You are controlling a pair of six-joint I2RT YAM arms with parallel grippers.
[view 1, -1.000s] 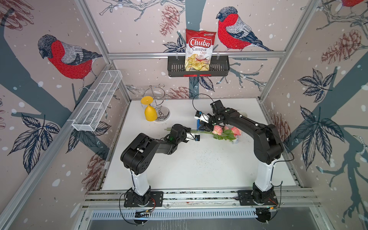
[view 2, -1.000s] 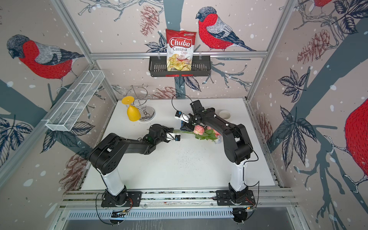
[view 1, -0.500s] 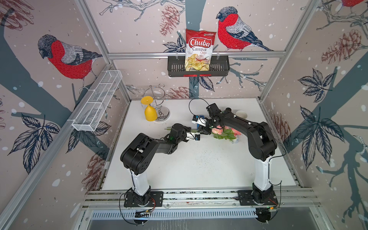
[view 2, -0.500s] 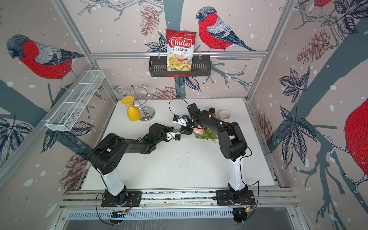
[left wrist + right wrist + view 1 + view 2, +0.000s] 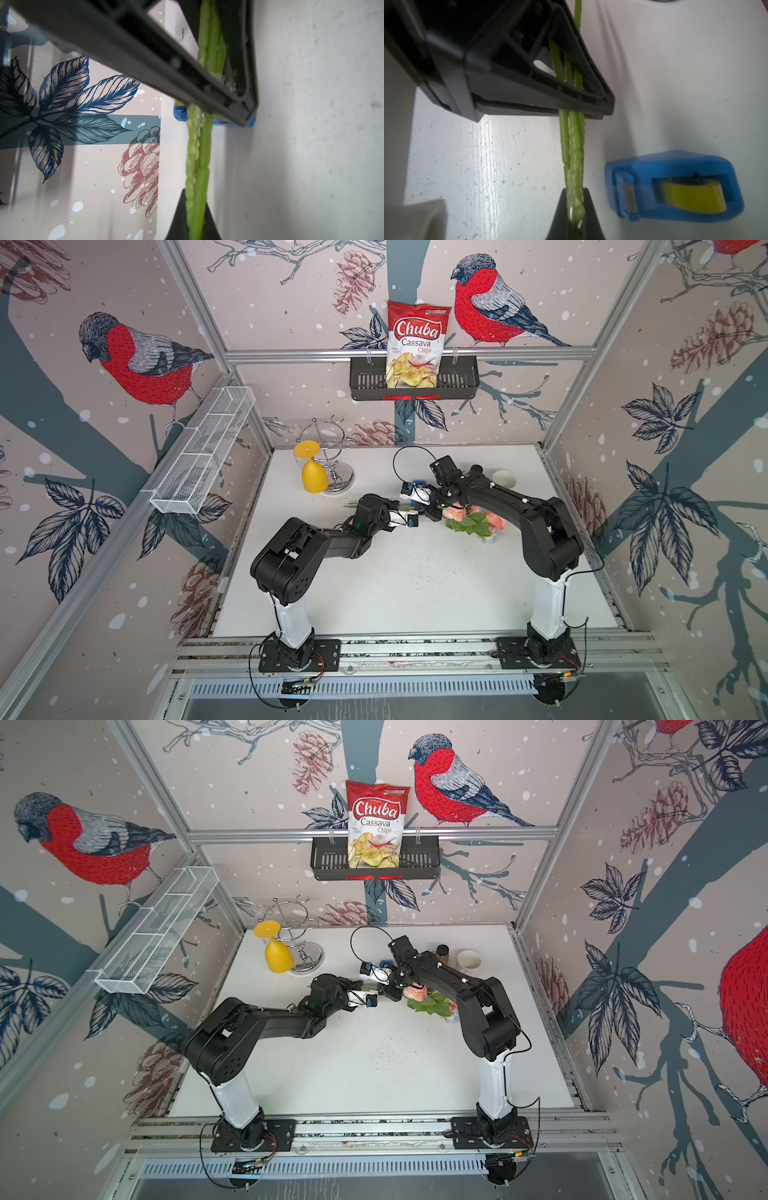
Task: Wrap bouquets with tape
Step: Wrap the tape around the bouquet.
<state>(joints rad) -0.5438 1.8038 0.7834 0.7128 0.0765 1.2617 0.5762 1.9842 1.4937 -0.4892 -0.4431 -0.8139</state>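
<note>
Since a second ago the right gripper (image 5: 575, 216) has swung inward and closed on the green stems (image 5: 572, 145) of the pink artificial rose bouquet (image 5: 469, 519), near the left gripper (image 5: 195, 220), which also clamps those stems. Its blooms (image 5: 454, 512) lie under the right arm (image 5: 519, 506) over the white counter (image 5: 415, 593). The blue plastic tape dispenser (image 5: 675, 164) sits just beside the stems.

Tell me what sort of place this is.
Probably a robot test cell: an aluminium frame with bird-print walls encloses the table, two robot arms are bolted to a rail, and a chips bag sits as a prop.
</note>
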